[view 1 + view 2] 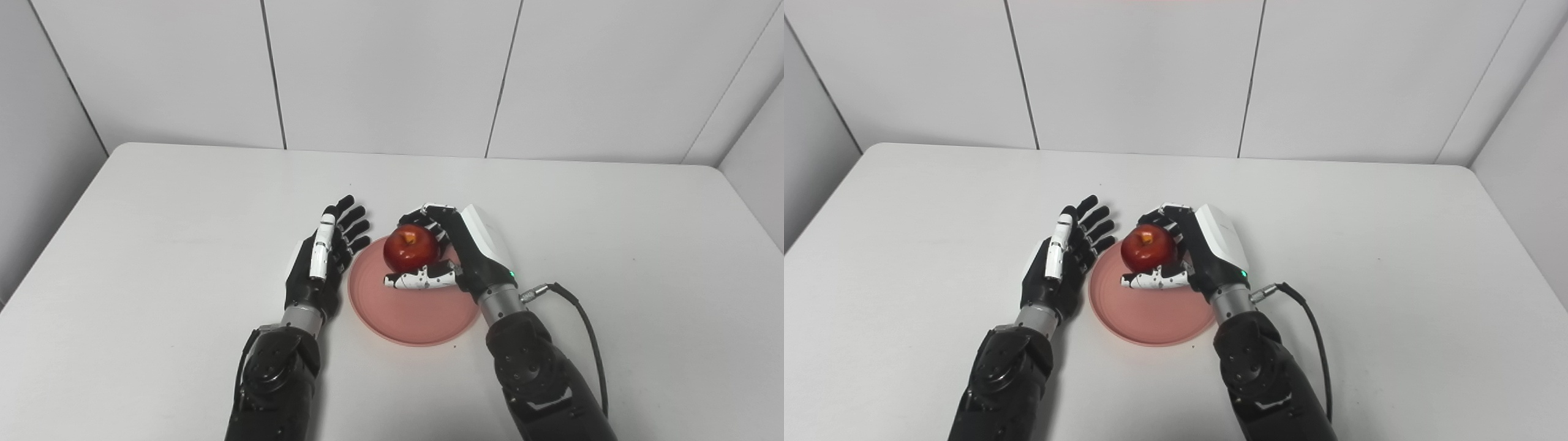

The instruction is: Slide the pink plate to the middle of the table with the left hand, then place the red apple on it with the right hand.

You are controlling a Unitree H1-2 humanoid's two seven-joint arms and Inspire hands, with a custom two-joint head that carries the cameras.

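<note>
Plate (411,312) lies on the table (153,245), lower centre of frame. Apple (410,247) sits over its far part, clasped by the right hand (456,254), fingers curled round it. Left hand (324,257) rests just beside the plate's left rim, fingers spread, empty.

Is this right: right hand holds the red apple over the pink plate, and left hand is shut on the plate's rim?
Not quite. The left hand is open, fingers spread, beside the pink plate, not shut on its rim; the left eye view shows this. The rest holds: the right hand holds the red apple over the plate.
</note>
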